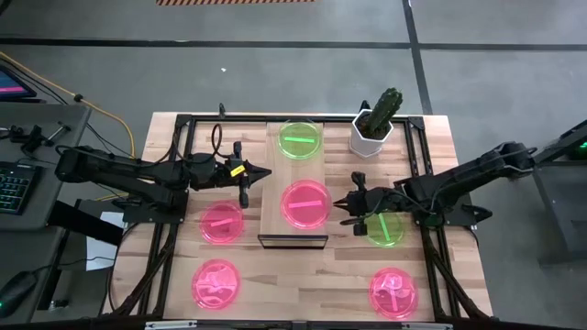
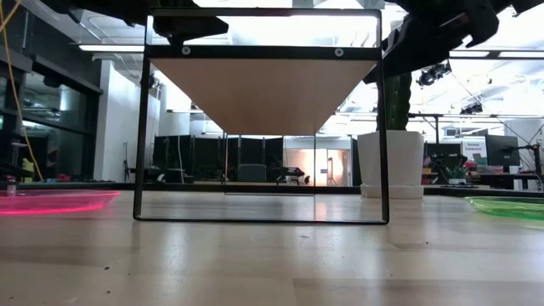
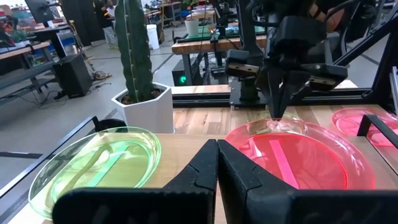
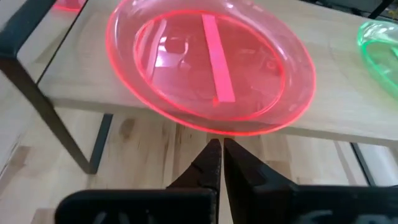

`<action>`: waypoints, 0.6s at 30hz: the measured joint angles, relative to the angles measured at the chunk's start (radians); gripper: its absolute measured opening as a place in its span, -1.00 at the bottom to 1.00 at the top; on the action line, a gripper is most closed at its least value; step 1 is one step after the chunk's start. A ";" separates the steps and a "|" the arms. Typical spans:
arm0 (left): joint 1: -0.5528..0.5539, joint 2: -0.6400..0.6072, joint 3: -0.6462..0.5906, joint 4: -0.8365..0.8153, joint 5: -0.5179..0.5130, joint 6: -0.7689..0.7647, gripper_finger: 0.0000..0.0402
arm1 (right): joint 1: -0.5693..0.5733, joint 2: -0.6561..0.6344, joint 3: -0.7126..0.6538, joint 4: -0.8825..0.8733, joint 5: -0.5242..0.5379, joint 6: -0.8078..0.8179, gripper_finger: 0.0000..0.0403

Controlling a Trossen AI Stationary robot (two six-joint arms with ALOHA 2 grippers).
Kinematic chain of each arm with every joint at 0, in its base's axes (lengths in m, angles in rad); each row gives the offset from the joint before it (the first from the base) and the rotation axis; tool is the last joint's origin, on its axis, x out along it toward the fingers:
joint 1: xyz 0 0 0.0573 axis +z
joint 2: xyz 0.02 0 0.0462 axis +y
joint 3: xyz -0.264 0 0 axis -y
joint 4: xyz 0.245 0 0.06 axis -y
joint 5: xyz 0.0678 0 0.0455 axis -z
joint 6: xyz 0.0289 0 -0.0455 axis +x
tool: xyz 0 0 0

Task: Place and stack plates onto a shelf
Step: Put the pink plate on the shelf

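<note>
The shelf (image 1: 275, 183) runs down the table's middle. A neon green plate (image 1: 300, 139) lies on its far part and a pink-red plate (image 1: 304, 204) on its near half, flat on the plank. My left gripper (image 1: 268, 174) hovers shut at the shelf's left edge, between the two plates, pointing right; it also shows in its wrist view (image 3: 217, 152). My right gripper (image 1: 339, 203) is shut at the shelf's right edge, its tips (image 4: 217, 146) pointing at the pink plate's rim (image 4: 214, 132). Other plates lie on the table. My right gripper's shut fingertips (image 3: 277, 112) stand level at the right rim of the pink-red plate (image 3: 292, 158), coming from the table's right. Whether they touch the rim, I cannot tell. The plate rests flat on the shelf, its rim reaching slightly past the plank's edge.
Two pink-red plates (image 1: 221, 223) (image 1: 216, 282) lie on the table left of the shelf. A green one (image 1: 387, 231) lies under my right arm and a pink one (image 1: 393, 291) near the right front. A white pot with a cactus (image 1: 371, 133) stands right of the shelf's far end.
</note>
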 joint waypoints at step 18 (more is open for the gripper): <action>0.000 0.000 0.000 -0.004 0.000 0.000 -1.00 | -0.051 -0.024 0.000 0.006 0.008 -0.011 -1.00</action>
